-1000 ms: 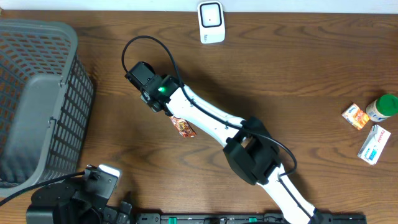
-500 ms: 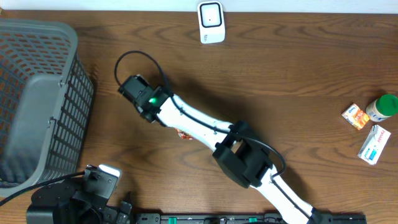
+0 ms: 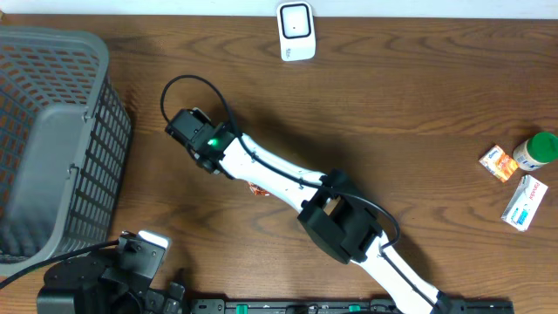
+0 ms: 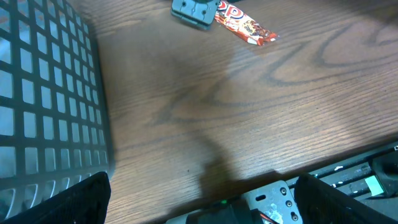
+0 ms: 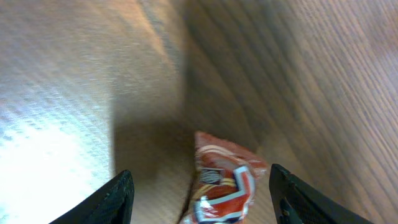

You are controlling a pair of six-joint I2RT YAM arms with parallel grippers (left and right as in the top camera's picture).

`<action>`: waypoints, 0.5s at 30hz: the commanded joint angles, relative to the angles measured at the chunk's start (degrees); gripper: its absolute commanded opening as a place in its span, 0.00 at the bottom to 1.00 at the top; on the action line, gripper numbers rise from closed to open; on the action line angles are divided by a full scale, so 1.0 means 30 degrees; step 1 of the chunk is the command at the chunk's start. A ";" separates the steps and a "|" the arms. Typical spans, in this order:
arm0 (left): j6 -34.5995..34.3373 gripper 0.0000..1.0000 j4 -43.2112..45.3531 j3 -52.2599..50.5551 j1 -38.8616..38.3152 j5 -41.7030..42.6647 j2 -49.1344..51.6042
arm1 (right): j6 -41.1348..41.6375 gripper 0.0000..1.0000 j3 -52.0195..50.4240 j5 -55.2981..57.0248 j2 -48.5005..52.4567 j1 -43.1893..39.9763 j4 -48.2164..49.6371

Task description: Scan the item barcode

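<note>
A red snack packet (image 5: 225,180) lies on the wood table (image 3: 401,96). In the right wrist view it sits between the fingers of my right gripper (image 5: 200,173), which is open with a gap on either side. From overhead only a corner of the packet (image 3: 255,188) shows under the right arm. The white barcode scanner (image 3: 296,30) stands at the table's far edge. My left gripper (image 4: 202,183) is open near the front edge with nothing in it. In its view the packet (image 4: 245,28) lies far ahead.
A grey plastic basket (image 3: 52,139) fills the left side and shows in the left wrist view (image 4: 43,93). At the far right sit a green-capped bottle (image 3: 538,148), a small orange box (image 3: 498,163) and a white box (image 3: 524,202).
The right arm has lowered towards the packet. The packet stayed on the table and is now mostly covered by the arm. The left arm has not moved.
</note>
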 commanded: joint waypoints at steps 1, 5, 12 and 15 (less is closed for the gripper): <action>0.0109 0.95 -0.0044 0.0124 -0.0058 -0.0058 -0.0066 | 0.0000 0.63 0.0284 -0.0197 0.0379 -0.0415 0.0015; 0.0109 0.95 -0.0044 0.0124 -0.0058 -0.0058 -0.0066 | 0.0350 0.61 0.0277 -0.0379 0.0925 -0.0510 0.0007; 0.0109 0.95 -0.0044 0.0124 -0.0058 -0.0058 -0.0066 | 0.0342 0.29 0.0277 -0.0415 0.1304 -0.0466 -0.0087; 0.0109 0.95 -0.0044 0.0124 -0.0058 -0.0058 -0.0066 | 0.0357 0.14 0.0328 -0.0408 0.1297 -0.0437 -0.0087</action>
